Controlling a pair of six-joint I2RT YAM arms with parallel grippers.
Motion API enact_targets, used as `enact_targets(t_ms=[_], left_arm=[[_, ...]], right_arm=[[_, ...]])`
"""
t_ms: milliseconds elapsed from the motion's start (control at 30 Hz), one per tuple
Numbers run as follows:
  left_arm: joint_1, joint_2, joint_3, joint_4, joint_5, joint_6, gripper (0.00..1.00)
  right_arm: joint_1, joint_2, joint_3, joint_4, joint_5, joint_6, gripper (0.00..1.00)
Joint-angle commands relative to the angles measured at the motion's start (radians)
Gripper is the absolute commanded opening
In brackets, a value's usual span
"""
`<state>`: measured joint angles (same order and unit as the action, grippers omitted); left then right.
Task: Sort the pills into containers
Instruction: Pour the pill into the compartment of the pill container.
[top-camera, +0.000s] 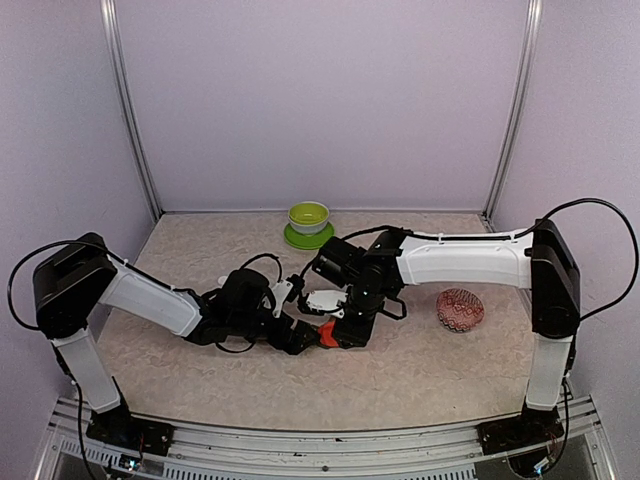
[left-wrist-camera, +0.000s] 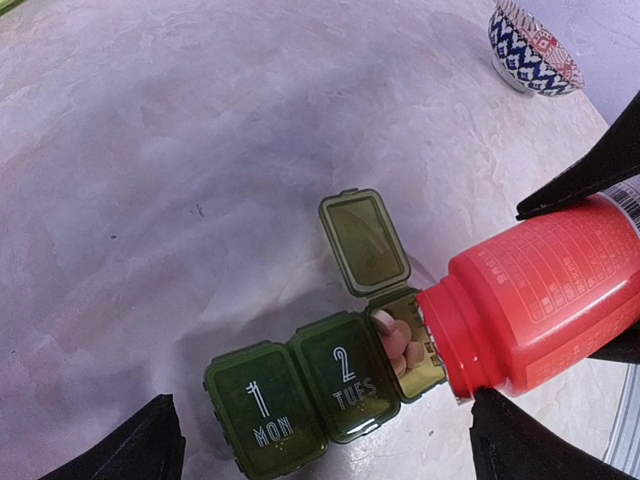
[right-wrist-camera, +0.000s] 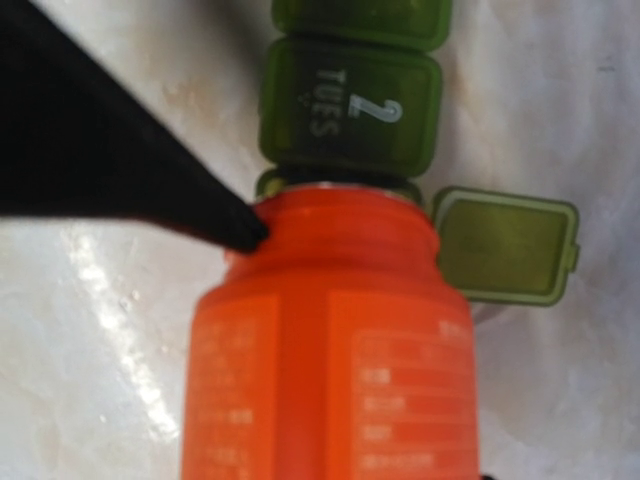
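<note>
Red bottle (right-wrist-camera: 330, 370), clamped in right tool (left-wrist-camera: 600, 265), mouth at containers (left-wrist-camera: 300, 395), pills (left-wrist-camera: 398, 335) in open compartment (left-wrist-camera: 427, 375); left tool (left-wrist-camera: 335, 450) spread wide.

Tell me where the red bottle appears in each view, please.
Top external: red bottle, only a small red patch at centre.
Left wrist: right side, mouth over the open compartment.
Right wrist: lower centre, filling it.
Shared landmark: TUES lid, in both wrist views; not visible from above.

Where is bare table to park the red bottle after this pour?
Bare: the back-left stretch between the lime bowl and the left wall; the front-right strip between the patterned bowl and the near edge. Crowded: the centre, where the left arm and right arm meet over the pill organizer and red bottle.
</note>
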<state>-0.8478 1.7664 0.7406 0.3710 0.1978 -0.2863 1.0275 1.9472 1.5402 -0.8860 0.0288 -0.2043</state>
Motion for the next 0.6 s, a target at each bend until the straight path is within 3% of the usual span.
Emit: enact_targets(t_ms=[0,567], left_arm=[[0.000,0.026,0.019,0.026,-0.057,-0.003,0.97],[-0.001,0.001,-0.004,0.058,-0.053,-0.003,0.97]], right_arm=[[0.048,-0.028,0.043,0.170,-0.175,-0.033,0.06],[0.048,-0.129,-0.092,0.334,-0.178,-0.013,0.06]])
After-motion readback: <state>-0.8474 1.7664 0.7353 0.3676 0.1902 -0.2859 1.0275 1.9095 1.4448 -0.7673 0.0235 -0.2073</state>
